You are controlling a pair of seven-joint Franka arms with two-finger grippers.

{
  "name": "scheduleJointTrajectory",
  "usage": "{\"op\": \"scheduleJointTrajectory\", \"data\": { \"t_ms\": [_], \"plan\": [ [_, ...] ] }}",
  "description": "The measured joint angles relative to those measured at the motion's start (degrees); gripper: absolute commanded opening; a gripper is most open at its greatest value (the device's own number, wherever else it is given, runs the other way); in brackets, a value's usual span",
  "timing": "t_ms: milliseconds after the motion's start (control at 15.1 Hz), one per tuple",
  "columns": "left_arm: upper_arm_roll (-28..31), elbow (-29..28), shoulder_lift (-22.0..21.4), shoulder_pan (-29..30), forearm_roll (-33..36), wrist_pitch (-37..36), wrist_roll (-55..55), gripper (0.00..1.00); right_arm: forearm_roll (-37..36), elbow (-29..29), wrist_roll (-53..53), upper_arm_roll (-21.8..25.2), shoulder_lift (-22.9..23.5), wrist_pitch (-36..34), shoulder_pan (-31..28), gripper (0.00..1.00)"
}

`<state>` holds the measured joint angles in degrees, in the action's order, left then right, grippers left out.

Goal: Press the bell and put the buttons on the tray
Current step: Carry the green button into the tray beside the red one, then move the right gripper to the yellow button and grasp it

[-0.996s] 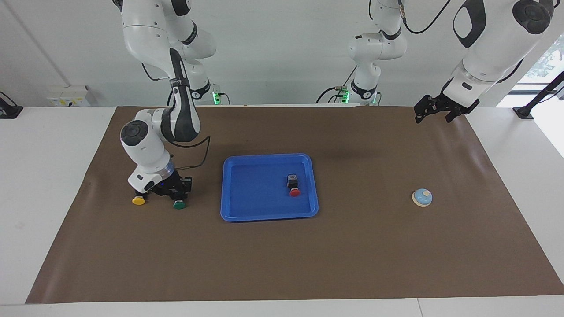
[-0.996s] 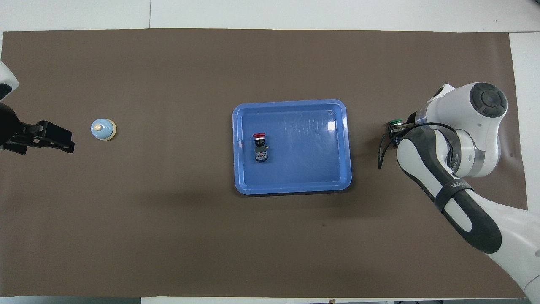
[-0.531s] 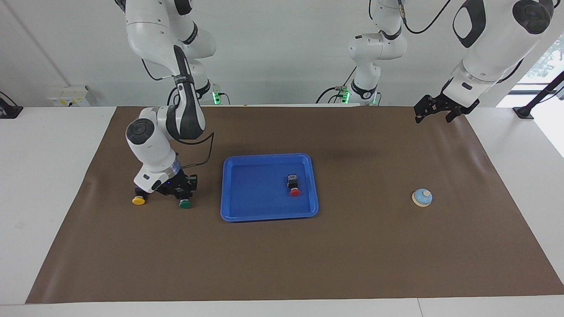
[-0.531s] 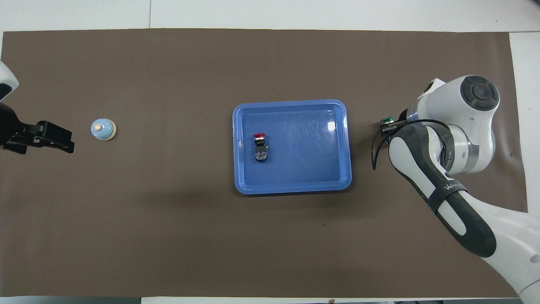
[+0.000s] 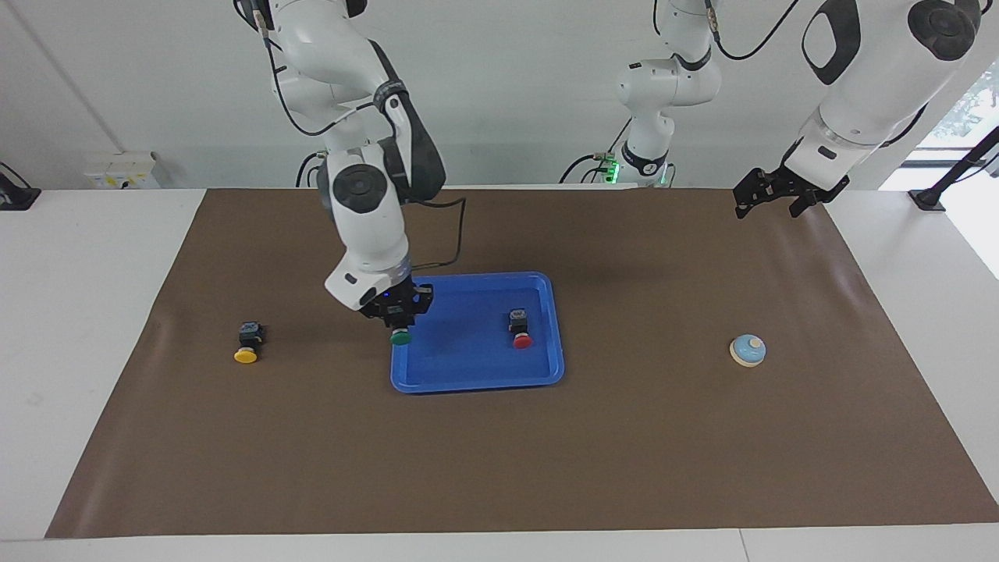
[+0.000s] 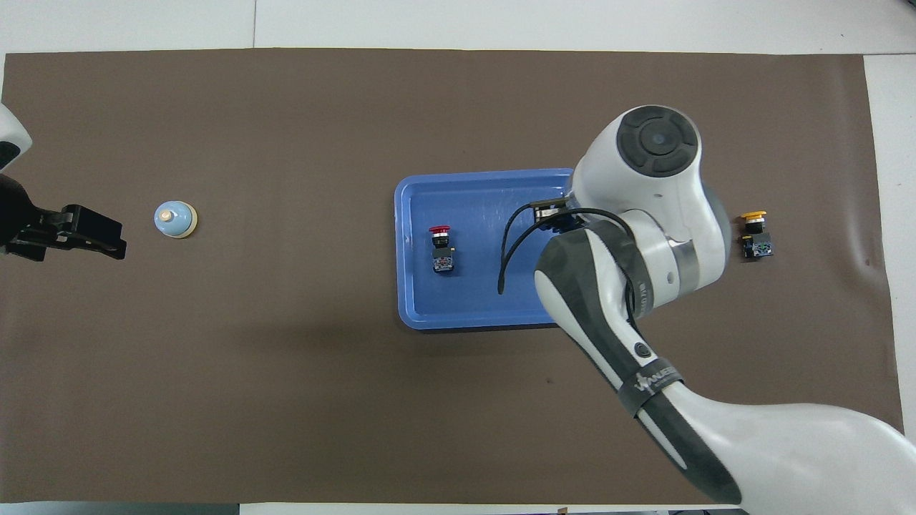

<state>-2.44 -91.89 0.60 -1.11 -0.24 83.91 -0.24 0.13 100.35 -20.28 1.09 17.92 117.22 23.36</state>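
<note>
My right gripper (image 5: 399, 318) is shut on the green button (image 5: 400, 337) and holds it just above the blue tray (image 5: 460, 355), over the tray's edge toward the right arm's end. In the overhead view the right arm hides this button. The red button (image 5: 520, 329) lies in the tray (image 6: 486, 293), as the overhead view (image 6: 440, 247) also shows. The yellow button (image 5: 247, 344) lies on the mat toward the right arm's end (image 6: 755, 233). The bell (image 5: 748, 350) stands toward the left arm's end (image 6: 174, 219). My left gripper (image 5: 769, 197) (image 6: 96, 236) waits raised beside the bell.
A brown mat (image 5: 499, 453) covers most of the white table. The right arm's forearm (image 6: 644, 343) hangs over the tray's corner nearest the robots in the overhead view.
My right gripper lifted the green button off the mat beside the yellow button and carried it toward the tray. The yellow button stays on the mat. The left arm has not moved.
</note>
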Motion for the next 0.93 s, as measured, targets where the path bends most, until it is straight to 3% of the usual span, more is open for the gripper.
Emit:
{"op": "scheduleJointTrajectory", "data": {
  "t_ms": [398, 863, 930],
  "plan": [
    [0.0, 0.0, 0.0, 0.0, 0.0, 0.0, 0.0, 1.00, 0.0, -4.4, -16.5, -0.1, 7.9, 5.5, 9.1, 0.00],
    [0.0, 0.0, 0.0, 0.0, 0.0, 0.0, 0.0, 1.00, 0.0, -3.3, -17.3, 0.3, 10.5, 11.4, 7.6, 0.01],
    [0.0, 0.0, 0.0, 0.0, 0.0, 0.0, 0.0, 1.00, 0.0, -3.0, -17.3, 0.3, 10.5, 11.8, 7.5, 0.24]
  ]
}}
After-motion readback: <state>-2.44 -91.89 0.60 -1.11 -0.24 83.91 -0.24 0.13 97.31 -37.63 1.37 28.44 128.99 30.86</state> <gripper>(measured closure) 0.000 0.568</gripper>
